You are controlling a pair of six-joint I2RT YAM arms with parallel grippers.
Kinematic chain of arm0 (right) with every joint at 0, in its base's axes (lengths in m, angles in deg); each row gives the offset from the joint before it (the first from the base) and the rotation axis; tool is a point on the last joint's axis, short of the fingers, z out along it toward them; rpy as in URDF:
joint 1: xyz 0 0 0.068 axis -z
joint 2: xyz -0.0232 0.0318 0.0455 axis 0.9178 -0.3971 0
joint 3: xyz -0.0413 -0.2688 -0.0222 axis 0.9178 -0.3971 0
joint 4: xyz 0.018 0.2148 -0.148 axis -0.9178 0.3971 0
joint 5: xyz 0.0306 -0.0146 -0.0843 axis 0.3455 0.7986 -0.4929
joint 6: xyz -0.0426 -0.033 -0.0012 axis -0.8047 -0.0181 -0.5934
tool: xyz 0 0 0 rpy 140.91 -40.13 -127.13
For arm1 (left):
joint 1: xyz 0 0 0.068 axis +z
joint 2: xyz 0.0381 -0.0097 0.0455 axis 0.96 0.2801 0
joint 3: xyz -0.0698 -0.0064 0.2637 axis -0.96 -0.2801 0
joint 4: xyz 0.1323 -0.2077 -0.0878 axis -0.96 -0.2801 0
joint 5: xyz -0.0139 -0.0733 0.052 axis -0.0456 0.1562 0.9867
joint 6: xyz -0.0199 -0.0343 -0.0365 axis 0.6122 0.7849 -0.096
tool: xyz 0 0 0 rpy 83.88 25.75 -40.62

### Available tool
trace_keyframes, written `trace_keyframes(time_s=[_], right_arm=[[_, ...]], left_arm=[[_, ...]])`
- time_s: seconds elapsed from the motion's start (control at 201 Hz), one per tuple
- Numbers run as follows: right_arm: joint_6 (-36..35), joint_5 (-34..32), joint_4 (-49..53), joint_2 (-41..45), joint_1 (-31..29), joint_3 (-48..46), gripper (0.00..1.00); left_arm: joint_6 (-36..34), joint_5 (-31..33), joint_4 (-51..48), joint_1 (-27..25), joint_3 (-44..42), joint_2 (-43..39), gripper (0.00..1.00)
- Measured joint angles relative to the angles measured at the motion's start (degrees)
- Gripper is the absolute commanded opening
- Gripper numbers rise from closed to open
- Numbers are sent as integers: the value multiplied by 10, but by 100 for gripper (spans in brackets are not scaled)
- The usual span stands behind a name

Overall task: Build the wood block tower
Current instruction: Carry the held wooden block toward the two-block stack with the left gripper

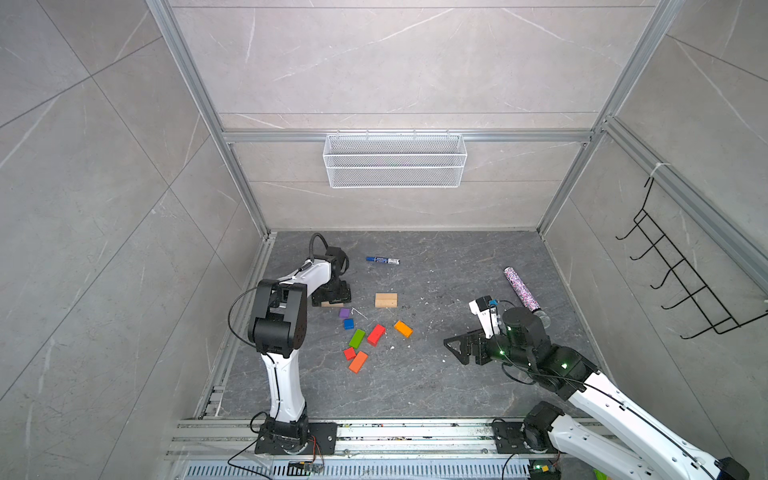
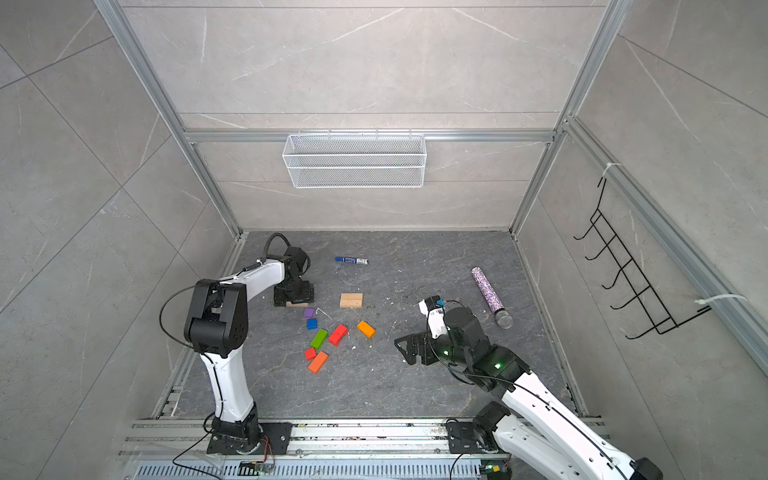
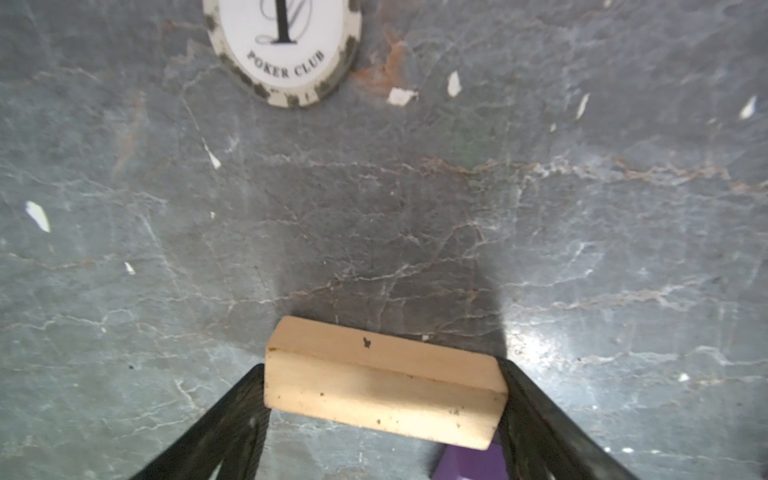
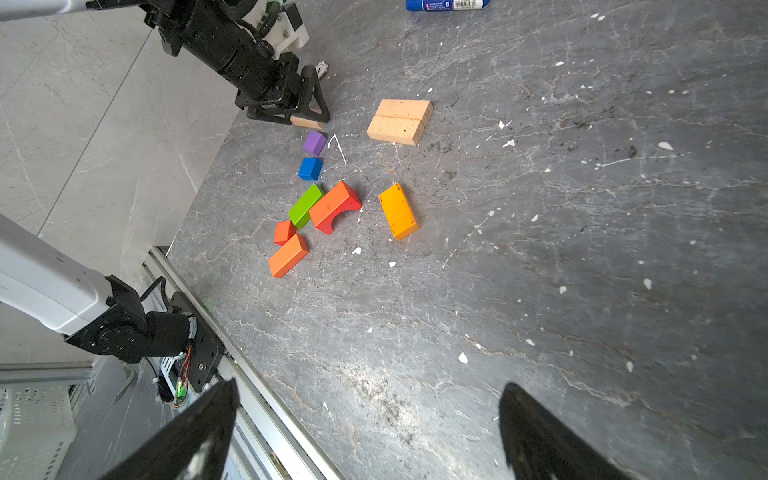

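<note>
Left wrist view: the left pincer (image 3: 381,363) pinches a plain tan wooden oblong (image 3: 382,386) by its two ends, slightly askew, on the dark marbled worktop (image 3: 374,208). A skewed hold like this may let it twist free or knock the small purple wooden cube (image 3: 469,463) just beside it. Further right, two tan oblongs (image 1: 386,300) lie paired. The right pincer (image 4: 369,384) hovers spread and empty.

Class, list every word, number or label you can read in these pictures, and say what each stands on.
"POKER CLUB": on the white poker chip, below a large cut-off character.
Blue marker pen: printed label and barcode, too small to read.
No other text visible.
</note>
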Motion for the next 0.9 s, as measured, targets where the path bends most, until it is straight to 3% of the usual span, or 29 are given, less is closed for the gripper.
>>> trace_keyframes(time_s=[0.229, 0.493, 0.901], right_arm=[[0, 0, 2, 2, 0, 0, 99], [0, -2, 7, 8, 0, 0, 99], [0, -4, 11, 6, 0, 0, 99]], left_arm=[[22, -2, -8, -4, 4, 2, 89], [12, -3, -15, -5, 19, 12, 89], [-1, -7, -14, -6, 22, 15, 78]])
